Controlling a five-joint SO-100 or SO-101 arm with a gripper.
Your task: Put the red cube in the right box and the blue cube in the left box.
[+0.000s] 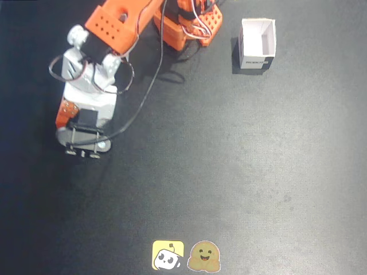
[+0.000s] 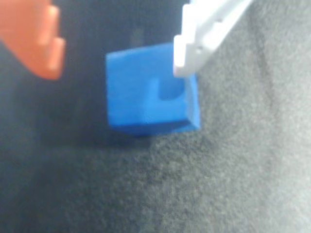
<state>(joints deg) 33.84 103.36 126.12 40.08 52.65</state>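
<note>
Wrist view: blue cube (image 2: 146,97) slightly skewed.

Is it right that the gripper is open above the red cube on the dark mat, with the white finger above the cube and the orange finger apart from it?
Not quite: the cube is blue, not red. The wrist view shows the blue cube on the dark mat, the white finger above it and the orange finger apart.
</note>
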